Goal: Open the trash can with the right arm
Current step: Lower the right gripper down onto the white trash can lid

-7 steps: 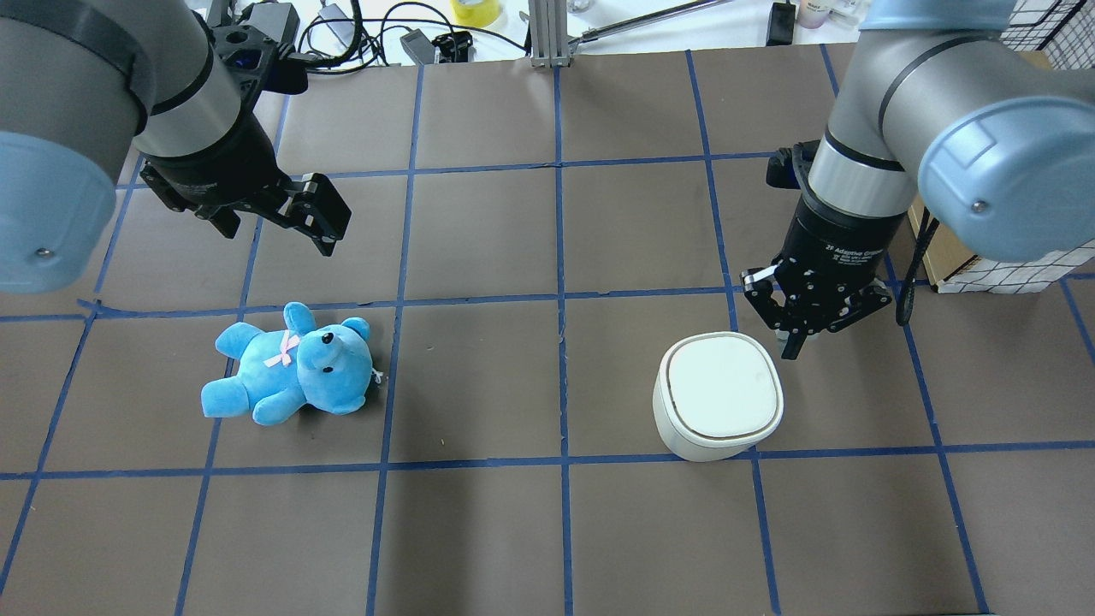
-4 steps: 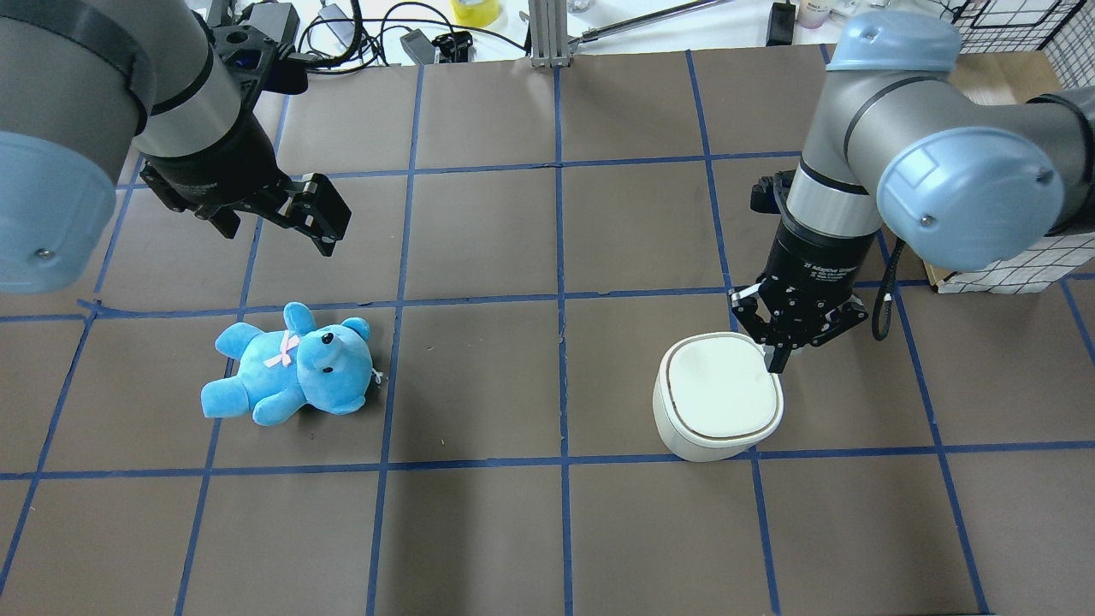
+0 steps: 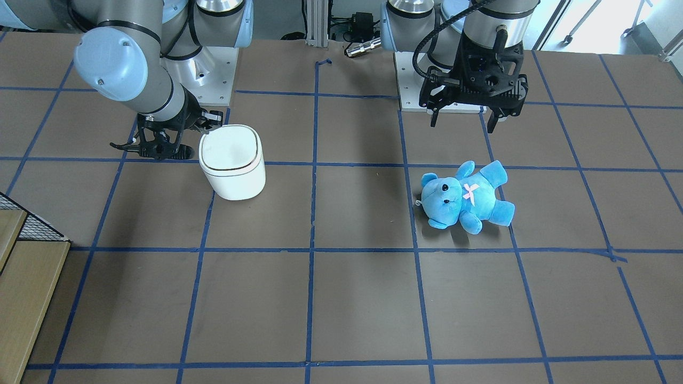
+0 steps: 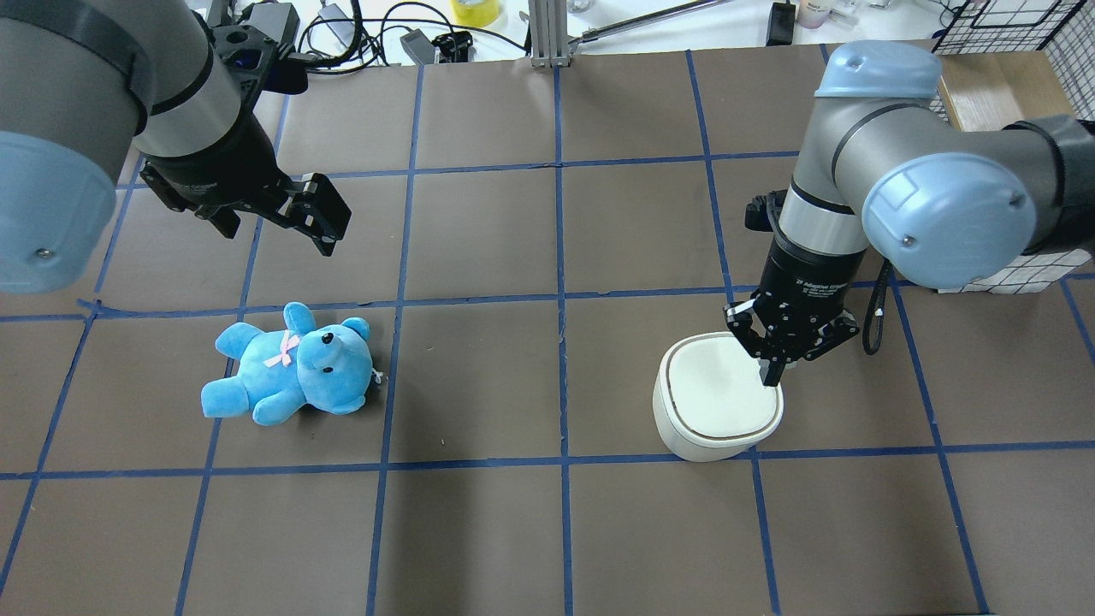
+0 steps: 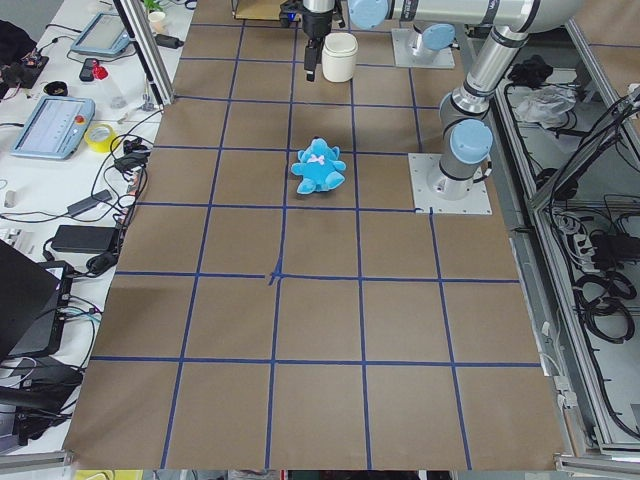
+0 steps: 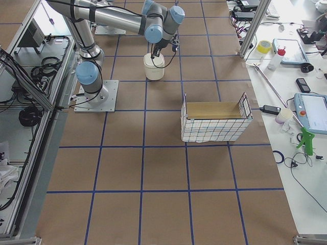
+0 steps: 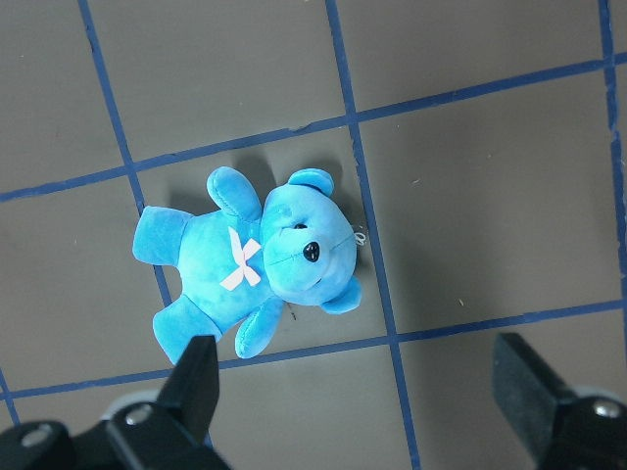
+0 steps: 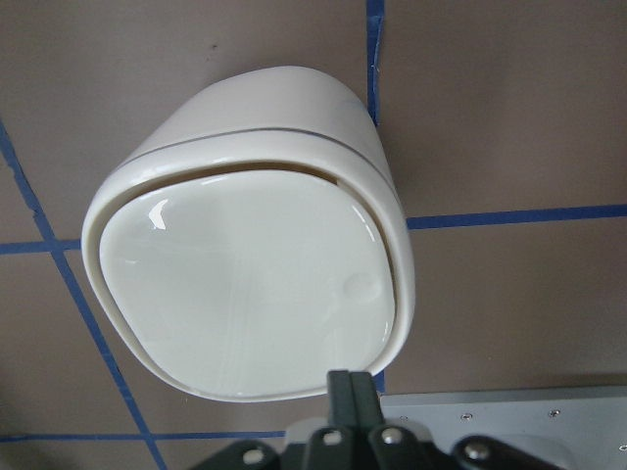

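In the front-facing view the trash can [image 3: 233,173] stands upright on the brown table [image 3: 341,309] with its lid down, and the right arm [image 3: 122,69] bends down just beside it. Well apart from both, the left gripper [image 3: 467,121] hangs above the table, its fingers spread wide with nothing between them, near a blue teddy bear [image 3: 465,196] lying face up. From overhead, the right gripper [image 4: 771,375] has its fingers pressed together on nothing. Their tip sits over the lid's far right-hand corner, and I cannot tell whether it touches. The left wrist camera looks down on the bear beyond two wide-set fingers [image 7: 196,377]. The right wrist camera shows the lid flat in its rim, with the joined fingertips [image 8: 351,390] at its near edge.
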Controlling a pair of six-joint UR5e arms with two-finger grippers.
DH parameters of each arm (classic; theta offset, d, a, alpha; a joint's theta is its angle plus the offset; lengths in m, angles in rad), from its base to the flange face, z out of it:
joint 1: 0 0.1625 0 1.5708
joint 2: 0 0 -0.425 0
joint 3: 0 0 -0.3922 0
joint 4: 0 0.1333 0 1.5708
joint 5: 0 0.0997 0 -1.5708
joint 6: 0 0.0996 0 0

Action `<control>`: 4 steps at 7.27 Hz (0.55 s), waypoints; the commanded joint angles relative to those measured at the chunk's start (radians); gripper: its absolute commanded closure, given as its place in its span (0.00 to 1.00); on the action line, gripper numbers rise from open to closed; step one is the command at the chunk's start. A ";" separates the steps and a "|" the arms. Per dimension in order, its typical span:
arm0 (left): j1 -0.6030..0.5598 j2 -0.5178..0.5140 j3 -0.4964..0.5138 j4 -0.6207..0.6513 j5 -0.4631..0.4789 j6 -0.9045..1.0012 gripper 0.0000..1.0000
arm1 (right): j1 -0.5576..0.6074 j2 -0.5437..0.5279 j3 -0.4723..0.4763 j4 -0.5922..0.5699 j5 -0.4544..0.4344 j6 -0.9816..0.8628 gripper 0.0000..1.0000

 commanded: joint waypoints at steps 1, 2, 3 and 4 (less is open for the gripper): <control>0.000 0.000 0.000 0.000 0.000 0.000 0.00 | 0.000 0.007 0.013 -0.014 0.000 0.000 1.00; 0.000 0.000 0.000 0.000 0.000 0.000 0.00 | 0.000 0.009 0.025 -0.016 0.000 0.000 1.00; 0.000 0.000 0.000 0.000 0.000 0.000 0.00 | 0.000 0.012 0.041 -0.023 -0.002 0.000 1.00; 0.000 0.000 0.000 0.000 0.000 0.000 0.00 | 0.000 0.018 0.045 -0.033 -0.005 0.002 1.00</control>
